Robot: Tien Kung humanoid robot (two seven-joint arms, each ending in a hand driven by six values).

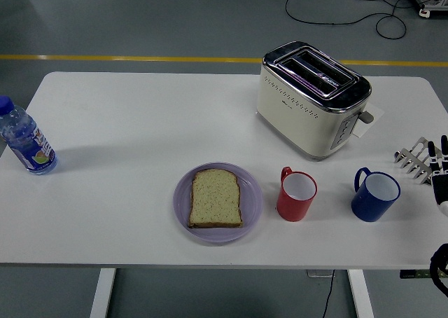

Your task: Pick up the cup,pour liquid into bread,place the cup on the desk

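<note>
No lettering could be read anywhere: the water bottle (25, 141) carried a colourful label (its print too small to make out), and the toaster (312, 97) showed no legible brand.

A cream toaster (313, 97) stands at the far right of the white table (140, 122). A water bottle (24, 139) stands at the left edge. A metal rack (418, 160) lies near the right edge.

Our right hand (439, 178) at the picture's right edge, only its fingertips in view, pointing away from us
</note>
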